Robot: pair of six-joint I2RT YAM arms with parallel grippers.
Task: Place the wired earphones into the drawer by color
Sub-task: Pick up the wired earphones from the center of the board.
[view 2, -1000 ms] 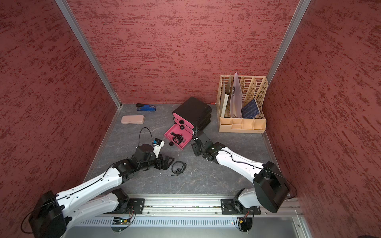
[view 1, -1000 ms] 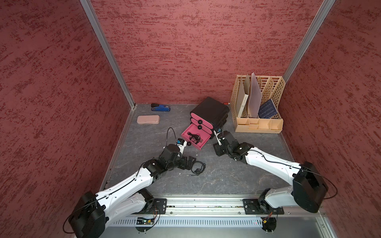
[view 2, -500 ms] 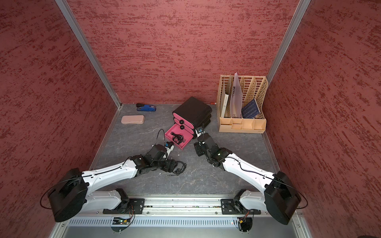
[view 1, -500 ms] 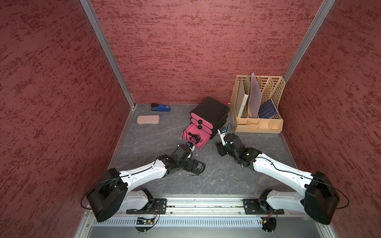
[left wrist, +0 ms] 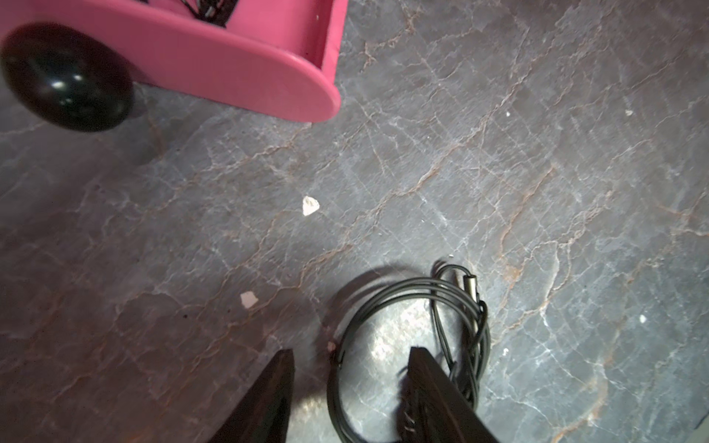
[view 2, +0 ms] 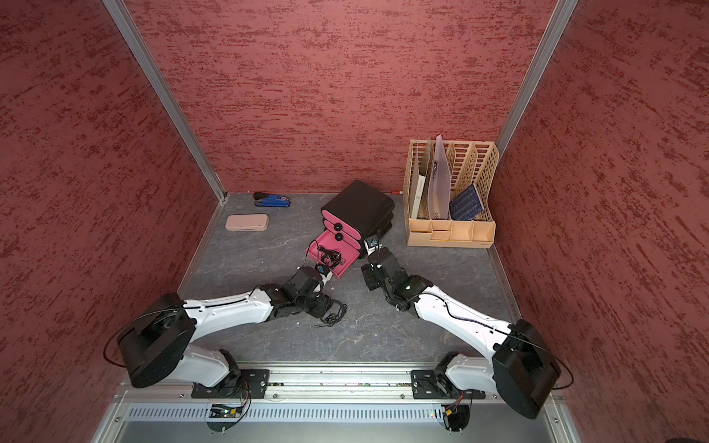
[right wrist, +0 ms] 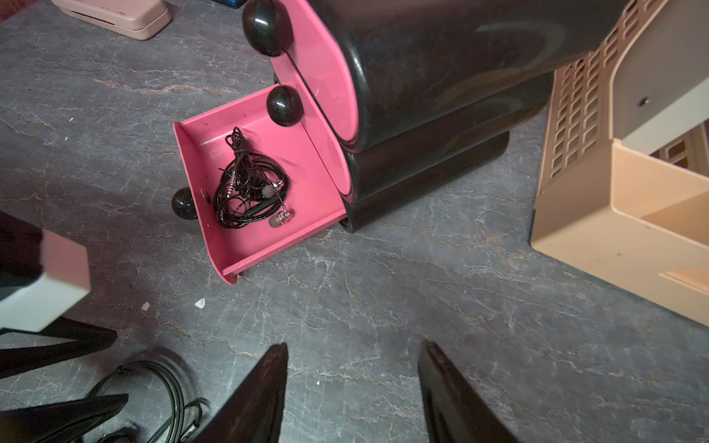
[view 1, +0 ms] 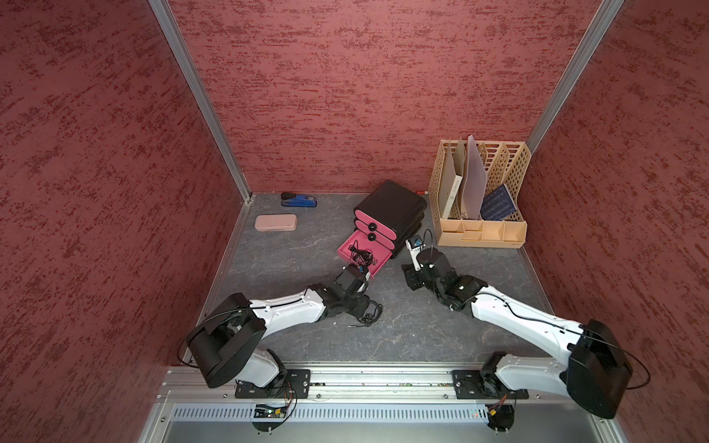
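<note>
We log one black earphone coil (left wrist: 479,337) just in front of the pulled-out pink drawer (left wrist: 230,65), left gripper (left wrist: 351,351) parted astride its loop, evidently bound for the black bundle (right wrist: 245,191) inside; right gripper (right wrist: 355,345) spread, empty.

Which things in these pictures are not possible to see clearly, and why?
Two upper drawers: shut fronts hide their contents in every view.
Left end effector: its own wrist covers it in both top views; the left wrist view's edge cuts its fingers.
Red thing behind the drawer unit: mostly hidden in both top views, too small to name.
</note>
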